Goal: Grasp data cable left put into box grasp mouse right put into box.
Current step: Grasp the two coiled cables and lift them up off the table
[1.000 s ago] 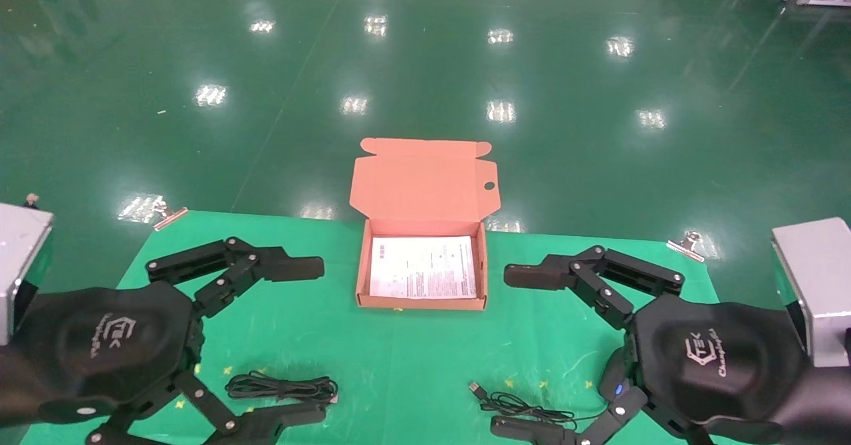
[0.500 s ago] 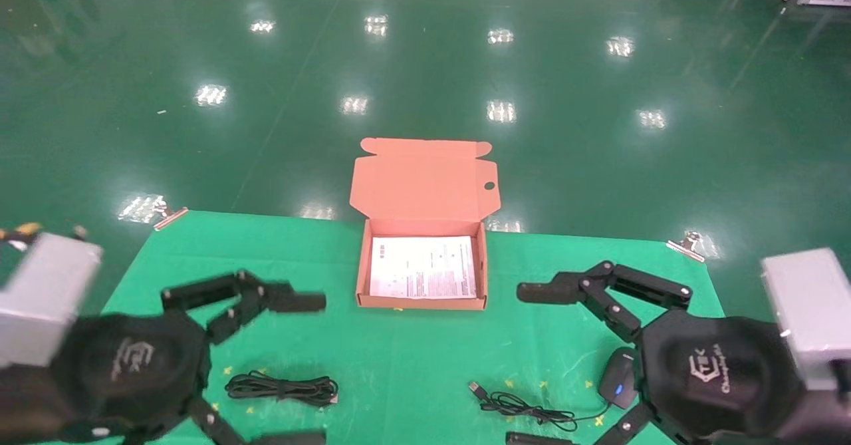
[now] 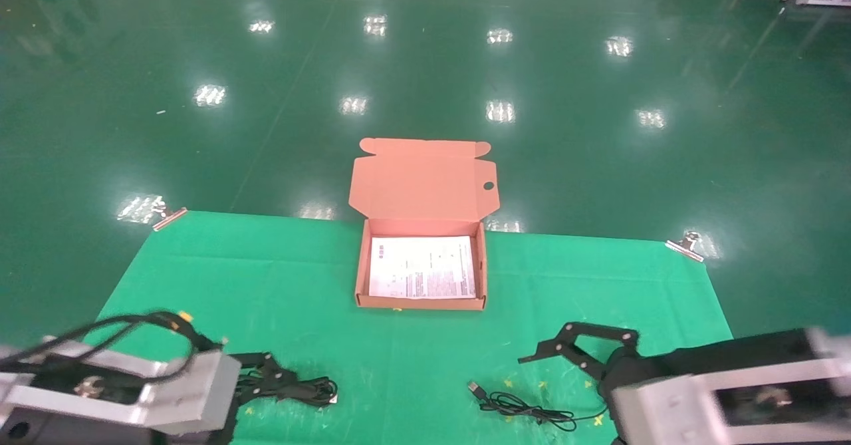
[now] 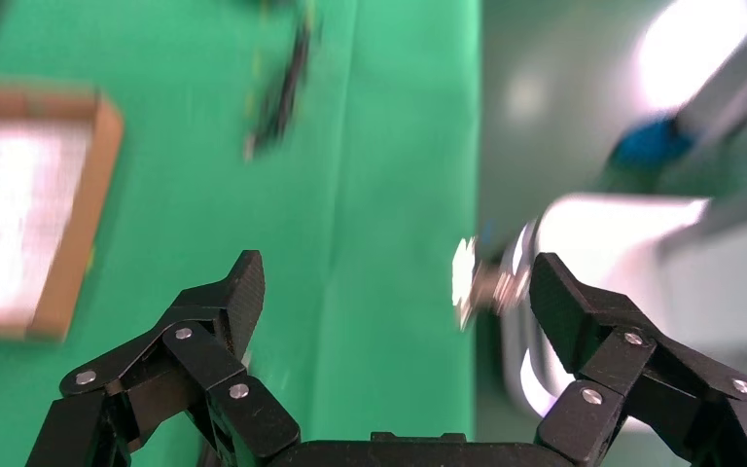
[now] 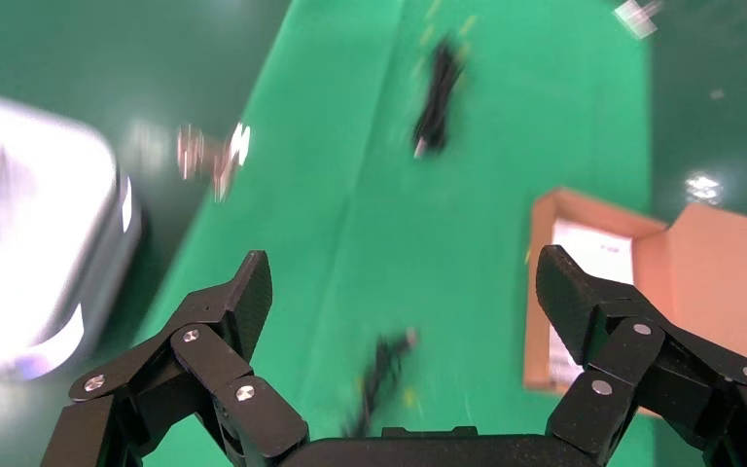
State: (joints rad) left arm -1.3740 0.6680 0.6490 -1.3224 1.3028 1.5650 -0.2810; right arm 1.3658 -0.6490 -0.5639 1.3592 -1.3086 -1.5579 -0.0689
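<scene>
The thin black data cable (image 3: 302, 388), a tight elongated bundle of loops, is lying on the near left part of the green cloth-covered worktop (image 3: 279, 285), its left end disappearing under the left tool (image 3: 262, 378). That left tool is hovering well above the worktop's near left corner, partly hiding the bundle; in the left wrist view (image 4: 399, 302) its two black fingers are spreading wide with nothing between them. The shallow salmon-orange cardboard box (image 3: 421, 302) is standing open at the middle far edge of the worktop, its tabbed lid (image 3: 423, 180) leaning back, a white printed leaflet (image 3: 423, 267) lying flat inside. On the near right, a thin black cord ending in a USB plug (image 3: 515, 406) is trailing loosely over the cloth; the mouse body itself is hidden behind the right arm. The right tool (image 3: 572, 348) is hovering just beyond that cord, and the right wrist view (image 5: 404, 302) is showing its fingers spread wide, holding nothing. Metal clips (image 3: 685, 245) are pinning the cloth's far corners.
</scene>
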